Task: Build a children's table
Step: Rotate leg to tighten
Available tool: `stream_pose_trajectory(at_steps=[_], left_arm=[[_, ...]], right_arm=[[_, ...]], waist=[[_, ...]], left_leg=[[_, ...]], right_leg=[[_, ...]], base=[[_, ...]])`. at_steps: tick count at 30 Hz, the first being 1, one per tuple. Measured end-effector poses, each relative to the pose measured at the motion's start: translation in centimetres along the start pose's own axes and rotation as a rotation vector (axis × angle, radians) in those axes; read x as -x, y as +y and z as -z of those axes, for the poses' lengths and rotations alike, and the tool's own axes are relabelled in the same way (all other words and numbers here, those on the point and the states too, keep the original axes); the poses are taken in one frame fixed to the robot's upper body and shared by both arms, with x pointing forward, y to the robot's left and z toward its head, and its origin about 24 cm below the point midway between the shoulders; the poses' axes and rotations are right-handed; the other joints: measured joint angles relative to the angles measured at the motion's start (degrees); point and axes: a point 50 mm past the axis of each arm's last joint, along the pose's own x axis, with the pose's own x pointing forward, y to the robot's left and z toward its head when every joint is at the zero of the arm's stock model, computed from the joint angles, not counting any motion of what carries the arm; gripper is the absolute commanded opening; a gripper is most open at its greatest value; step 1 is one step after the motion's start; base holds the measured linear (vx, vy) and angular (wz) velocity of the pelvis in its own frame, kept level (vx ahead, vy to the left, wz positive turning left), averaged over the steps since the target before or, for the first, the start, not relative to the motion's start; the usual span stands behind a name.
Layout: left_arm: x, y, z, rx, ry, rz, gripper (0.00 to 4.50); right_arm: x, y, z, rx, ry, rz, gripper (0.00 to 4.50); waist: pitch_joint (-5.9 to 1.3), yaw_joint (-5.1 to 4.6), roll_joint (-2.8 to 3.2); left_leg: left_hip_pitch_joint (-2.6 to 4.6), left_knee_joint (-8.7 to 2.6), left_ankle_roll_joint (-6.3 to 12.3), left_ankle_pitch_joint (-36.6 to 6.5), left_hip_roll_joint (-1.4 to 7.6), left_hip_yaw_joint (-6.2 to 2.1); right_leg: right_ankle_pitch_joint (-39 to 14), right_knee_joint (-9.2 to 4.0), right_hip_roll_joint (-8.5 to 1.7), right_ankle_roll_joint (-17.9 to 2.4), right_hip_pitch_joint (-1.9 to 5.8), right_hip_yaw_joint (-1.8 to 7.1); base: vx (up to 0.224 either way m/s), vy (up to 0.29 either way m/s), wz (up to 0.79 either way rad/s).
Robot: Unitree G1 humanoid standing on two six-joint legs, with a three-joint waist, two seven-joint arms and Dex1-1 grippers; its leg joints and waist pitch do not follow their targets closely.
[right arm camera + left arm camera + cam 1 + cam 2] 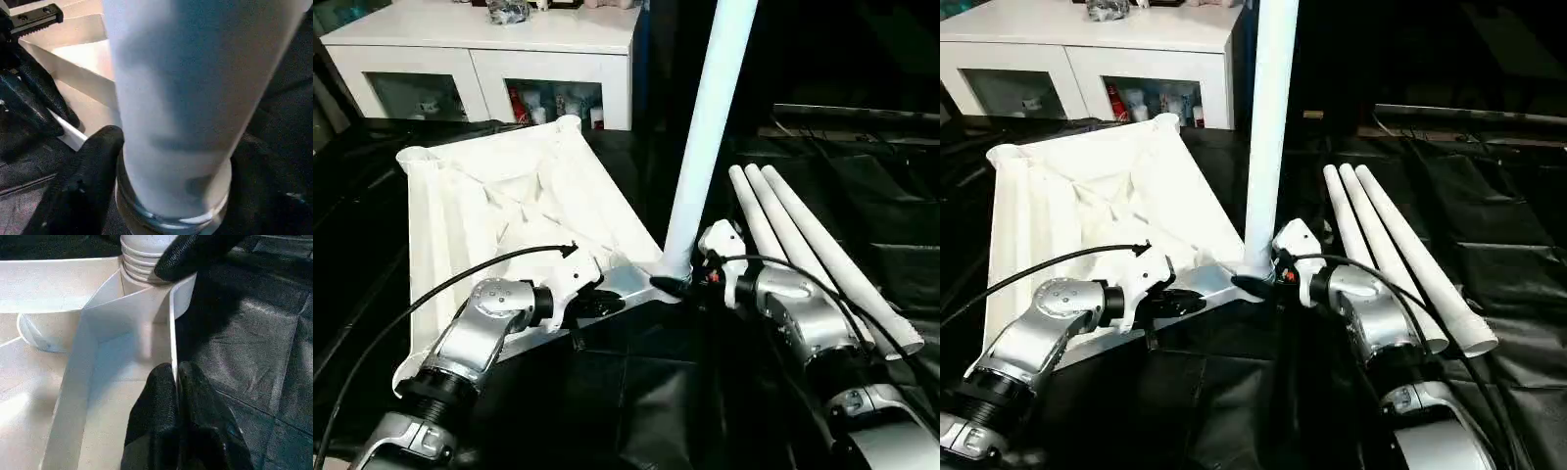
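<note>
Tabletop is lying upside down on the black sheet, ribs up. One leg stands upright in its near corner socket, three more legs lie together just to the right. Right gripper has its fingers round the upright leg's base. Left gripper is pinched tight on the tabletop's rim wall near that corner.
</note>
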Motion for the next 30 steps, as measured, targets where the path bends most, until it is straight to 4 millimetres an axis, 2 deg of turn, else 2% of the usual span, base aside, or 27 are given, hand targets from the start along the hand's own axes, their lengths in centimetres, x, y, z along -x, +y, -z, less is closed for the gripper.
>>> stream_pose_trajectory(at_steps=[2,7,14,15,17,20,21,23,27,30], left_arm=[[0.0,0.0,0.0,0.001,-0.001,0.000,0.00],[-0.5,0.0,-0.2,0.013,-0.008,-0.020,0.00],[-4.8,0.8,-2.0,0.083,0.009,-0.173,0.00],[-5.8,0.8,-2.5,0.102,0.008,-0.200,0.00],[-7.0,0.7,-3.1,0.119,0.015,-0.236,0.00],[-7.5,0.7,-3.4,0.124,0.020,-0.247,0.00],[-7.6,0.7,-3.4,0.121,0.019,-0.248,0.00],[-7.7,0.7,-3.5,0.107,0.016,-0.248,0.00],[-7.3,1.5,-3.3,0.098,0.022,-0.330,0.00],[-7.4,1.4,-3.5,0.083,0.006,-0.327,0.00]], right_arm=[[0.0,0.0,0.0,-0.004,-0.001,-0.001,2.84],[-0.5,0.1,0.1,-0.043,-0.015,0.043,2.74],[-2.5,-0.7,0.5,-0.195,-0.046,0.470,2.73],[-2.7,-1.0,0.4,-0.222,-0.038,0.552,2.73],[-3.0,-1.4,0.2,-0.247,-0.025,0.661,2.73],[-3.2,-1.5,0.1,-0.230,-0.019,0.705,2.73],[-3.2,-1.5,0.1,-0.227,-0.020,0.713,3.07],[-3.2,-1.5,0.1,-0.228,-0.030,0.725,3.42],[-4.4,-0.3,0.2,-0.237,-0.041,0.684,3.64],[-3.6,-0.4,0.7,-0.223,-0.044,0.684,3.64]], waist=[[0.00,0.00,0.00],[-0.02,-0.01,-0.03],[-0.15,0.15,0.09],[-0.17,0.18,0.18],[-0.17,0.18,0.18],[-0.27,0.19,0.34],[-0.26,0.19,0.33],[-0.27,0.16,0.36],[-0.25,-0.86,0.31],[-0.22,-0.55,0.29]], left_leg=[[0.00,0.00,0.00,0.0,0.00,0.00],[0.02,0.05,0.00,0.0,0.00,0.00],[0.20,0.18,-0.31,-0.1,-0.03,0.03],[0.38,0.20,-0.30,-0.1,-0.05,0.07],[0.30,0.19,-0.22,-0.1,-0.08,0.17],[0.15,0.19,-0.14,0.0,-0.18,0.16],[0.15,0.19,-0.11,0.0,-0.20,0.13],[0.12,0.17,-0.01,0.0,-0.22,0.12],[-0.02,0.16,-0.01,0.0,-0.25,-0.01],[-0.04,0.02,0.00,0.0,-0.29,0.01]], right_leg=[[0.0,0.00,0.00,0.0,0.00,0.00],[0.0,0.04,0.00,0.0,0.01,0.01],[-0.1,0.05,-0.04,0.3,0.34,0.11],[-0.1,0.02,-0.05,0.3,0.34,0.20],[-0.1,0.01,-0.05,0.3,0.38,0.42],[-0.1,0.01,-0.06,0.4,0.46,0.54],[-0.1,0.01,-0.06,0.4,0.45,0.56],[-0.1,0.02,-0.06,0.5,0.44,0.61],[-0.1,0.02,-0.04,0.5,0.34,0.55],[-0.1,0.02,-0.04,0.6,0.27,0.58]], base=[[0.000,0.000,0.00],[0.000,0.000,0.00],[0.000,0.000,0.00],[0.000,0.000,0.00],[0.000,0.000,0.00],[0.000,0.000,0.00],[0.000,0.000,0.00],[0.000,0.000,0.00],[0.000,0.000,0.00],[0.000,0.000,0.00]])
